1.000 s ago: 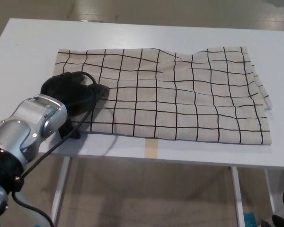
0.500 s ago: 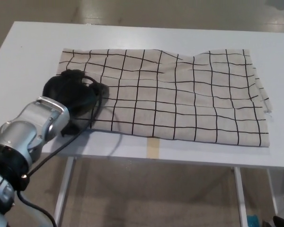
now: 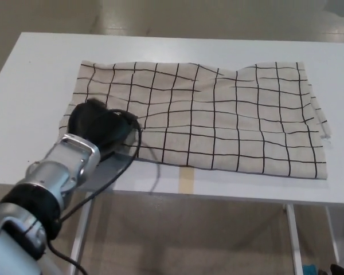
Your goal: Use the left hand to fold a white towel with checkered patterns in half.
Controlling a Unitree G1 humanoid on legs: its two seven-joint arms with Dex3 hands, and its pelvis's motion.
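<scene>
— How far along is the fold?

— Barely begun, by my reading. The left hand [image 3: 102,127] sits on the near left corner of the checkered towel [image 3: 218,117], a black rounded mass at the end of a silver forearm with a black cable looping beside it. From this angle I cannot tell whether it grips the cloth or merely rests on it. The right hand shows only its black fingertips, at the bottom right corner of the view.

— And the towel itself?

— Spread flat in a wide rectangle across the white table [image 3: 40,69], near edge close to the table's near edge, over a strip of tan tape [image 3: 184,180]. It is already folded over once, an under layer showing at the right edge, but the next fold is left to do.

— What is it like?

— Off-white, thin woven cloth with a black grid. The grid lines bend into soft ripples toward the far right, and the right edge is slightly uneven. It looks limp, likely to sag and drag when lifted. The tabletop is smooth and matte.
</scene>
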